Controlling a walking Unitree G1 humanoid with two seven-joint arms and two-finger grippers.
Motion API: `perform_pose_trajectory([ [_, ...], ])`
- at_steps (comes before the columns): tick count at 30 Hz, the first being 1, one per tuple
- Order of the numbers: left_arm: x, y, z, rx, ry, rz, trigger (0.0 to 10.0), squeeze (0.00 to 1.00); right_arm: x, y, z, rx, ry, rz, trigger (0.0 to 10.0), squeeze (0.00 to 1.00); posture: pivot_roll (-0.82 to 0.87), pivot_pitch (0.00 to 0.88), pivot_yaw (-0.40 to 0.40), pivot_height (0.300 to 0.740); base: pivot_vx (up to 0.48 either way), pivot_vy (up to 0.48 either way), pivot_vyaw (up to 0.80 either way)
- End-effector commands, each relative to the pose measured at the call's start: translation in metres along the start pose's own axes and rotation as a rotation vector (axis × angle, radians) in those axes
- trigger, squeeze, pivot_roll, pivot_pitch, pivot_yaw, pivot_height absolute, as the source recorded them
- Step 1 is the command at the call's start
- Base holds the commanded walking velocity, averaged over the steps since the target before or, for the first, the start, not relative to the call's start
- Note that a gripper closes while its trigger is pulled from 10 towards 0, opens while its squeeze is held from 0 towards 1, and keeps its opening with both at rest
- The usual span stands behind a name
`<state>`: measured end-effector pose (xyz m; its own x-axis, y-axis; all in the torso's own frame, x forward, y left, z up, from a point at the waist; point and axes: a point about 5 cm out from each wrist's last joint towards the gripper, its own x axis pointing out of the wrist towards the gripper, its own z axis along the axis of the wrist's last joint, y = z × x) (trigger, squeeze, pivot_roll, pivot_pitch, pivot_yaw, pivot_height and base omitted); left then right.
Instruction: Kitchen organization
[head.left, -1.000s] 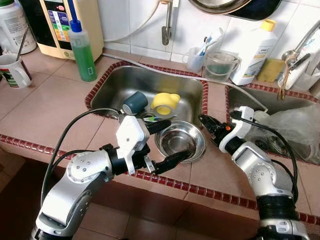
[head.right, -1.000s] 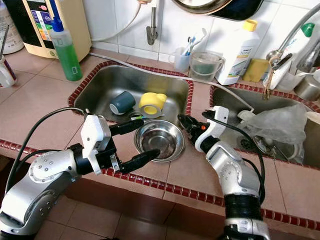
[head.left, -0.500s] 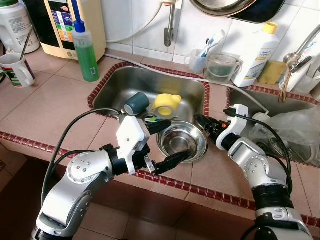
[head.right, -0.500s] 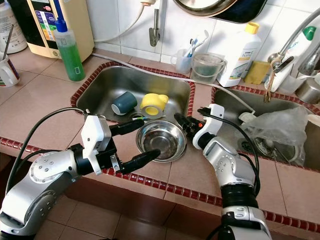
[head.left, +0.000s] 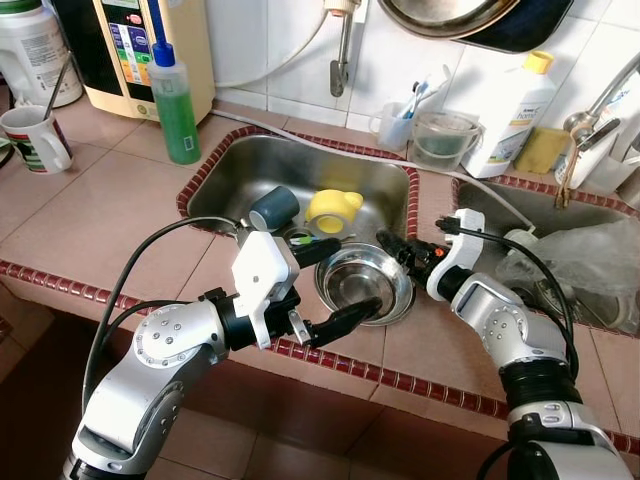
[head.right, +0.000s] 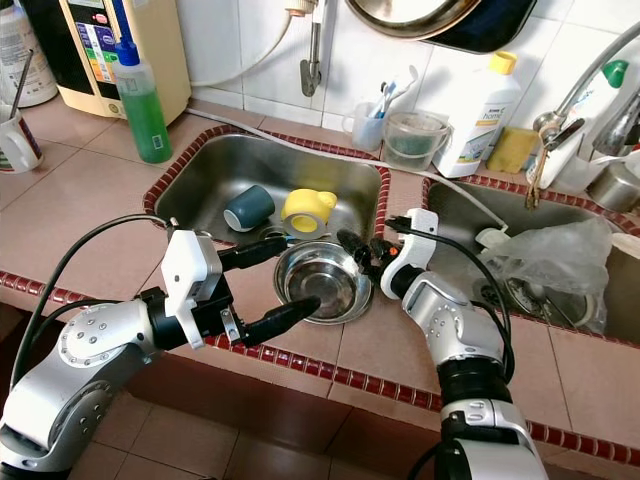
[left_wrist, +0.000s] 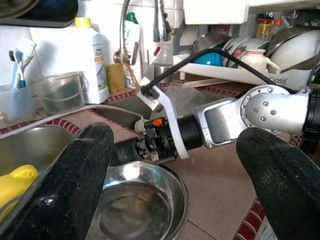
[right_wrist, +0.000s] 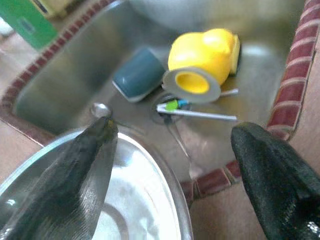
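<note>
Resting on the front edge of the steel sink basin (head.left: 250, 165), half over the pink tiled counter (head.left: 90, 215), a round shiny steel bowl (head.left: 362, 282) sits upright. Both grippers work around this bowl. The left gripper (head.left: 347, 280) reaches in from the counter side with its jaws spread wide: both black fingers hover well above the bowl, so the bowl sits below them without being pinched. The right gripper (head.right: 357, 247) comes from the other side, its jaws also parted, its fingertips at the bowl's rim on the side toward the second sink (head.left: 560, 215); in the right wrist view one finger (right_wrist: 75, 170) lies over the bowl's edge and the other (right_wrist: 275, 175) stands apart beyond it.

Behind the bowl, down in the basin, lie a dark teal cup (head.left: 273, 207) on its side and a yellow plastic cup (head.left: 332, 208) on its side, just beside each other, with a white toothbrush (right_wrist: 197, 113) across the drain near them. Left of the basin a green bottle of dish liquid (head.left: 175, 105) stands upright on the counter, and further left a white mug (head.left: 36, 140). Behind the basin stand a clear plastic jug (head.left: 441, 137) and a white bottle with a yellow cap (head.left: 517, 105).
</note>
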<state>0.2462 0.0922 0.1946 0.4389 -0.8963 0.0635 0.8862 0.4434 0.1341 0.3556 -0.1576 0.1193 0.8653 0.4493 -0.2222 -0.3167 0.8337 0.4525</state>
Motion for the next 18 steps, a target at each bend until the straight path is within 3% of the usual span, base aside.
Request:
perform_pose_trajectory([
  [1, 0.0013, -0.0026, 0.0042, 0.020, -0.013, -0.007, 10.0, 0.00, 0.0000, -0.0014, 0.0027, -0.021, 0.019, -0.003, 10.0, 0.00, 0.11, 0.047, -0.097, 0.740, 0.000, 0.000, 0.00],
  [12, 0.0020, -0.0006, 0.0055, 0.023, -0.018, 0.003, 10.0, 0.00, 0.0005, 0.0031, 0.0004, -0.011, 0.048, 0.060, 10.0, 0.00, 0.10, 0.067, -0.096, 0.740, 0.000, 0.000, 0.00],
  [13, 0.0025, 0.0001, 0.0058, 0.023, -0.019, 0.005, 10.0, 0.00, -0.0003, 0.0035, 0.0012, -0.002, 0.050, 0.070, 9.3, 0.00, 0.10, 0.067, -0.095, 0.740, 0.000, 0.000, 0.00],
  [15, 0.0030, 0.0008, 0.0062, 0.024, -0.021, 0.006, 10.0, 0.00, -0.0008, 0.0037, 0.0016, 0.009, 0.054, 0.078, 8.8, 0.00, 0.10, 0.070, -0.095, 0.740, 0.000, 0.000, 0.00],
  [16, 0.0032, 0.0011, 0.0066, 0.024, -0.022, 0.007, 10.0, 0.00, -0.0011, 0.0038, 0.0017, 0.013, 0.057, 0.083, 5.9, 0.00, 0.10, 0.070, -0.095, 0.740, 0.000, 0.000, 0.00],
  [18, 0.0034, 0.0015, 0.0070, 0.025, -0.023, 0.007, 10.0, 0.00, -0.0019, 0.0033, 0.0017, 0.028, 0.065, 0.086, 5.4, 0.00, 0.10, 0.071, -0.094, 0.740, 0.000, 0.000, 0.00],
])
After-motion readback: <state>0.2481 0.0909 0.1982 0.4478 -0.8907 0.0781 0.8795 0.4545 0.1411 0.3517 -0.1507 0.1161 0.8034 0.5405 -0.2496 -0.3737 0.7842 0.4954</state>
